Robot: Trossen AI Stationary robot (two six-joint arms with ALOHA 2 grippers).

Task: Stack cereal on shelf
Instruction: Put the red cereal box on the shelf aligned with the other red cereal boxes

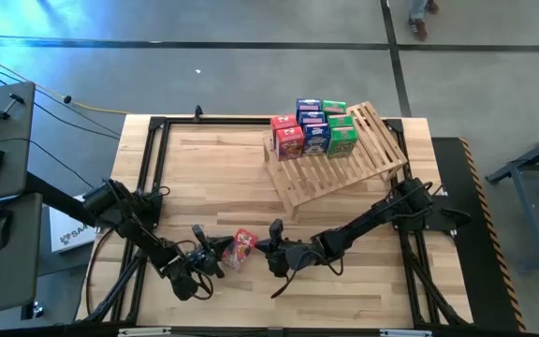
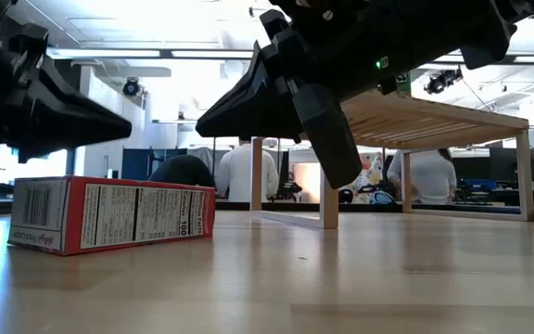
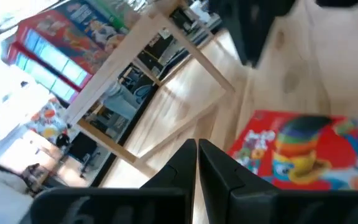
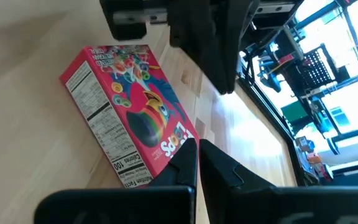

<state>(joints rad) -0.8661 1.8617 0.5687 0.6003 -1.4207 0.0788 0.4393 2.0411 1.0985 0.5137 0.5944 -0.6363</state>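
High view: a red cereal box lies flat on the table, near its front edge, and everything else is placed from that box. Just to one side of it is the left gripper, fingers pressed together with nothing between them, the tips close to the box's edge; whether they touch it I cannot tell from above. Just on the other side is the right gripper, also clenched and empty. Neither holds the box. In the low view the box rests on its broad face, nutrition panel facing the camera, with both dark arms hanging above it. The right wrist view shows the printed front facing up. Well beyond the box, toward the table's back, stands the slatted wooden shelf, turned at an angle, with a cluster of red, blue and green boxes standing on its upper part.
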